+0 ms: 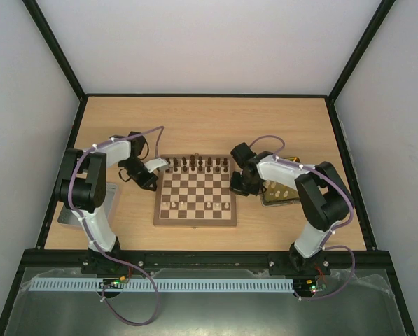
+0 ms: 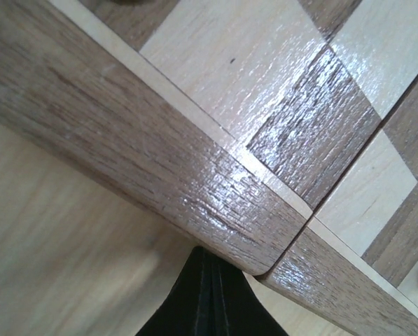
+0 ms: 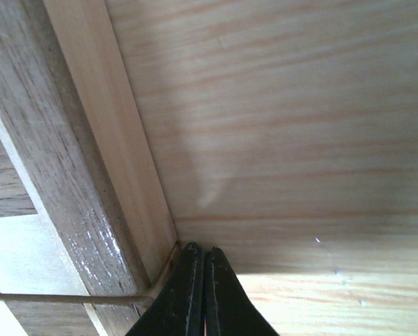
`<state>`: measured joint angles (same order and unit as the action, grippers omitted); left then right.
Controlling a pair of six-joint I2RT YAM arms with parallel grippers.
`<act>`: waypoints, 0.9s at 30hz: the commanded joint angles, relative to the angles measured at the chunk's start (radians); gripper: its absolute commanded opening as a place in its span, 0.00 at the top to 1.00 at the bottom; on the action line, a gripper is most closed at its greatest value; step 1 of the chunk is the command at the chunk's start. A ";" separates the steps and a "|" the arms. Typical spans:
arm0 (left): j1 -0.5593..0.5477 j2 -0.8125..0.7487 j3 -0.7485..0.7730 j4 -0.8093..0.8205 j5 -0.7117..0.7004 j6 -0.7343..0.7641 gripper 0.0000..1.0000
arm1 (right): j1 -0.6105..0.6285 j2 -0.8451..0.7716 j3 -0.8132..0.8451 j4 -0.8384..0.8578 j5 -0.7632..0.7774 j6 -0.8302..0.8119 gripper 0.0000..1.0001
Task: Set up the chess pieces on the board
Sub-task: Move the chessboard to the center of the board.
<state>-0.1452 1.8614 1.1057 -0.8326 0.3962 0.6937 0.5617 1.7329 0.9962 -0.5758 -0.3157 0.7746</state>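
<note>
Facing me at the middle of the surface (image 1: 124, 126) is the board (image 1: 194, 221), with a row of dark chess pieces (image 1: 198, 166) standing along its 12 o'clock edge and only a few cream ones (image 1: 182, 204) on the squares nearer 6 o'clock. More cream pieces (image 1: 282, 190) wait in the yellow tray (image 1: 279, 202), just off the board at 3 o'clock.

My left end effector (image 2: 210, 301) hangs at the board's 9 o'clock side, its fingers pressed together and holding nothing, low beside the dark border. My right end effector (image 3: 200, 297) is likewise pressed together and empty, its tips touching or nearly touching the board's side wall at 3 o'clock, between board and tray.

I judge the cream side is mostly unset. The danger is the board itself: both sets of tips sit tight against its edges, so a sideways move from either arm could shove or twist it and topple the small standing pieces. Lifting clear first, then spreading over the tray, seems safer; reaching low could also knock the tray.
</note>
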 commanded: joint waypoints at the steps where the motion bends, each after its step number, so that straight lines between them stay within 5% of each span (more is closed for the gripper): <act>1: -0.048 0.039 -0.091 -0.012 0.013 0.022 0.98 | 0.029 -0.031 -0.066 0.009 -0.037 0.031 0.98; 27: -0.077 0.047 -0.056 0.059 -0.041 -0.092 0.98 | 0.016 -0.098 -0.058 -0.080 0.058 -0.006 0.96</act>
<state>-0.2028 1.8416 1.0691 -0.8574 0.4000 0.6163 0.5720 1.6642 0.9260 -0.6014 -0.2783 0.7883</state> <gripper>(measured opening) 0.024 0.022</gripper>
